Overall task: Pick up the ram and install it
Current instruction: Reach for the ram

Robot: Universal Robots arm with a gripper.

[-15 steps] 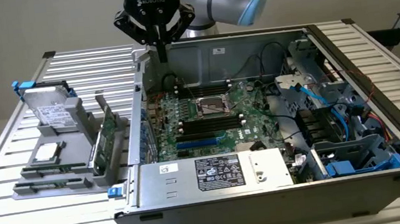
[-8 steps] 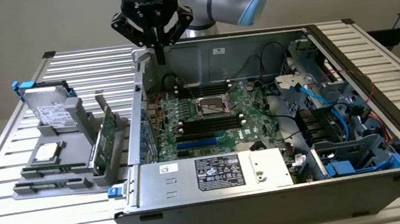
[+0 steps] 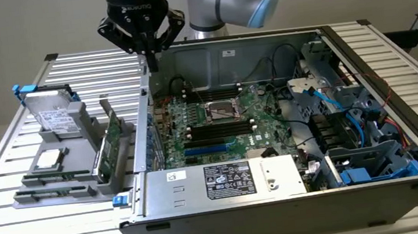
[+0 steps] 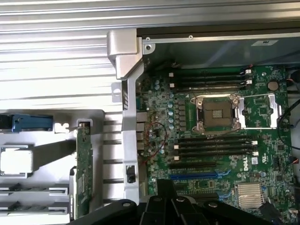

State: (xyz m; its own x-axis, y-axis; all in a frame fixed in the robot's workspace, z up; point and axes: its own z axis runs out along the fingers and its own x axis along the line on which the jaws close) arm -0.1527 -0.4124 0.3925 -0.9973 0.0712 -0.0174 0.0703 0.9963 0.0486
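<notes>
Slatted aluminium makes up the surface (image 3: 388, 46), with a plain grey wall behind it. On it lies an open computer case (image 3: 282, 217), side panel off, motherboard (image 3: 219, 133) facing up.

"ROBOTIQ" can be read in pale letters on the black body of the gripper (image 3: 152, 56), which hangs above the case's rear corner, on the exterior view's left. Its fingers are drawn together, clenched on nothing. In the wrist view, "DELL" is printed in white on the motherboard, near the black and blue slots. The power supply (image 3: 224, 182), at the case's near edge, carries a black label whose print is too small to read. The same goes for the sticker on the hard drive (image 3: 53, 119).

The ram (image 4: 83, 173) stands on its long edge in a grey holder (image 3: 54, 194) just outside the case's side wall, well apart from the gripper. Its chips and label are hard to make out. The gripper's own dark body cuts off the lower part of the motherboard in the wrist view.
</notes>
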